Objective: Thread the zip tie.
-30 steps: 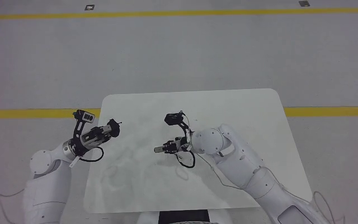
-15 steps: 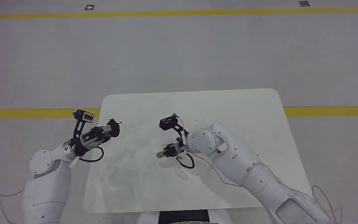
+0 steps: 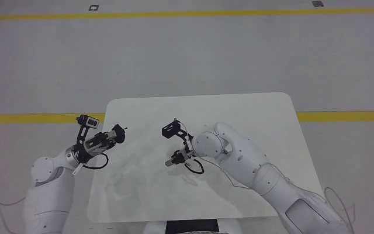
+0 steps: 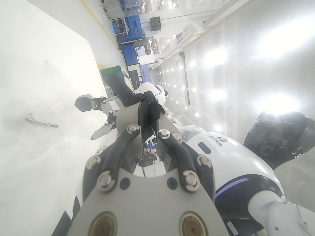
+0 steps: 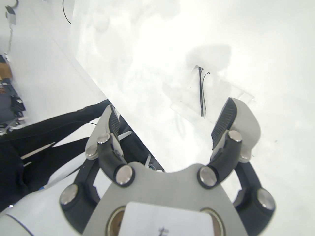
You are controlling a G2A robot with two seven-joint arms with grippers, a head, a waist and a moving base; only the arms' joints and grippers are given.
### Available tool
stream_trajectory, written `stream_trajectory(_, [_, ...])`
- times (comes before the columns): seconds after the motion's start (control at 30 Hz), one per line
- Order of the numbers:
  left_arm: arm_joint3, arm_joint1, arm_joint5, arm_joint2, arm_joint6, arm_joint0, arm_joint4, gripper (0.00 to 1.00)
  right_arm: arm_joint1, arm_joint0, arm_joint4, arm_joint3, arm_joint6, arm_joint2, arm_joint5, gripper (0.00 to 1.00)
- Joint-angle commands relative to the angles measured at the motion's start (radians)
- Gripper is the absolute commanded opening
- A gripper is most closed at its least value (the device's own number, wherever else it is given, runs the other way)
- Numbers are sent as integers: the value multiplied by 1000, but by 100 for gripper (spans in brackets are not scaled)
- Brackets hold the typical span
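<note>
My left gripper [image 3: 118, 134] [image 4: 147, 96] hangs over the table's left edge, shut on a black zip tie [image 4: 119, 87] whose end sticks out past the fingertips. Two more black zip ties [image 5: 202, 92] [image 4: 41, 123] lie side by side on a clear plastic sheet [image 5: 221, 94] on the white table [image 3: 245, 117]. My right gripper [image 3: 172, 160] [image 5: 169, 105] [image 4: 86, 120] hovers open above the table near its middle, close to those zip ties, with nothing between its fingers.
The table's near edge [image 5: 93, 84] runs some way from the right gripper. A black cable loop [image 3: 196, 168] hangs from the right wrist. Bare tabletop stretches toward the back and right.
The right arm's wrist has swung a little to the left and its gripper now sits slightly lower over the table. The left arm has stayed still.
</note>
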Motion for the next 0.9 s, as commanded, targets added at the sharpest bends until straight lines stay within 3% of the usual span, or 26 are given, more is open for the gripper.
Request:
stream_trajectory(0.0, [0,0,0,0,0,0,0,0,-10,40,3,30,39,-30,-46,100])
stream_trajectory(0.87, [0,0,0,0,0,0,0,0,-9,41,-41,70,49,-48,-71,100])
